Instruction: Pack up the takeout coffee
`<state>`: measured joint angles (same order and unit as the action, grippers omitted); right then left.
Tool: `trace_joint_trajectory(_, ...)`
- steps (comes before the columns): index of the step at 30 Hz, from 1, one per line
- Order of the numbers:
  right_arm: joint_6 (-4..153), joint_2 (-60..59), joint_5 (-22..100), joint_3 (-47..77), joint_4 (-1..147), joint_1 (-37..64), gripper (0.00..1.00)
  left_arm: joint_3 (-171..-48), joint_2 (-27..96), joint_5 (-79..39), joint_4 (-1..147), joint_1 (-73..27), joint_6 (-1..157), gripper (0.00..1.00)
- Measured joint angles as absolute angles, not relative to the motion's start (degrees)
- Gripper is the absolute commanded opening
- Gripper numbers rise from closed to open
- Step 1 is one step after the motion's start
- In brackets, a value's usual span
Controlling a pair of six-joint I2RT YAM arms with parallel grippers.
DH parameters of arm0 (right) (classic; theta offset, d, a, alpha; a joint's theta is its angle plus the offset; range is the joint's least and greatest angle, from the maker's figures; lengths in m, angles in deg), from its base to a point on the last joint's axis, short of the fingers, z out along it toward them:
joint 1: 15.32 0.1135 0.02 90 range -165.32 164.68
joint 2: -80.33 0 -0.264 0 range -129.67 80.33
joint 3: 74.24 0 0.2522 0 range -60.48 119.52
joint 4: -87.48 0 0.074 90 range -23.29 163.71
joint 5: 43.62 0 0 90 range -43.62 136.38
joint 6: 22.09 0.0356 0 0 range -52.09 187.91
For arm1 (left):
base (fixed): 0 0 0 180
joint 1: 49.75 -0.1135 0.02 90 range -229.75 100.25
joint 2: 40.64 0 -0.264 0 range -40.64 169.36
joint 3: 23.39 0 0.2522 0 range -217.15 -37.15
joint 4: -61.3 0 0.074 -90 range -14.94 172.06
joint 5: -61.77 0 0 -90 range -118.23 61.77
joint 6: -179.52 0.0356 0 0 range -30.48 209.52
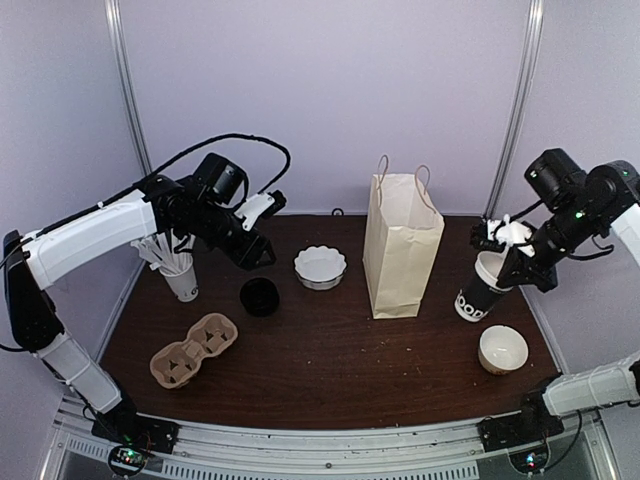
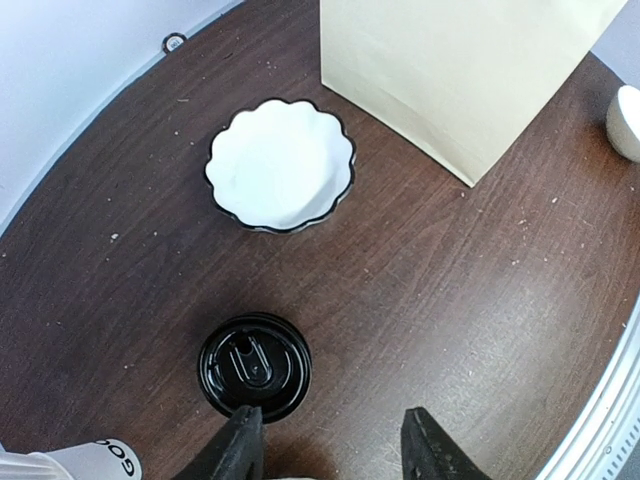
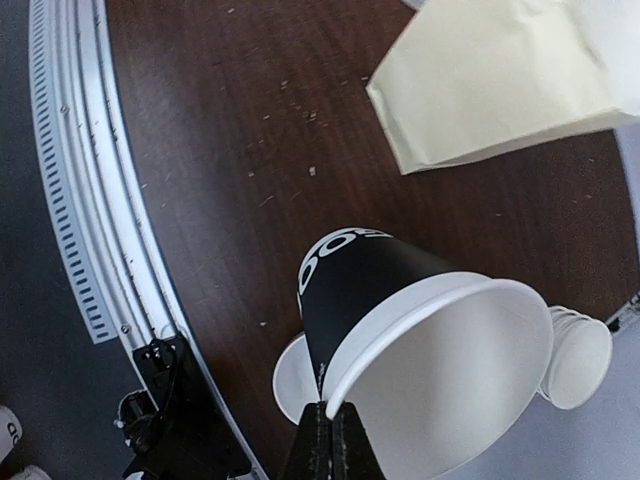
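- Nearest the arm bases, a pulp cup carrier (image 1: 193, 350) lies on the counter (image 1: 340, 370).
- Further in on the right, the paper cup (image 3: 400, 300) hangs tilted and lidless. The right gripper (image 3: 325, 440) is pinched on its rim, one finger inside. Whether its base touches the counter I cannot tell.
- It looks empty, so probably very light. The thin wall would likely crush, and the rolled rim is the stiffest hold.
- On the left, the black lid (image 2: 254, 365) lies flat, just ahead of the left gripper (image 2: 335, 450), whose fingers are spread and hold nothing.
- The lid seems thin, slick and low, so I would take it across its edge.
- Beyond, the paper bag (image 1: 402, 245) stands upright with its mouth open.
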<state>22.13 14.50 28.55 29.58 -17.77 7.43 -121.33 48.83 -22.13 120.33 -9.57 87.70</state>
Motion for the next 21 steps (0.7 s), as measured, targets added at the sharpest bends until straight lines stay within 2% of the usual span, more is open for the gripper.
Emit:
trace_joint_trajectory(4,22.41,11.60,31.35,23.37,-15.82,17.74,0.00,-121.60,48.92,-22.96,119.85,-9.57,87.72,0.52)
trace_joint_trajectory(14,21.27,0.56,36.31,23.46,-3.69,42.24,0.00,-123.15,51.63,-25.69,119.90,-9.57,87.66,0.52)
trace_joint_trajectory(21,21.34,-11.31,41.84,23.92,6.49,51.12,0.00,-123.13,51.65,-26.96,119.70,-9.63,87.66,0.53)
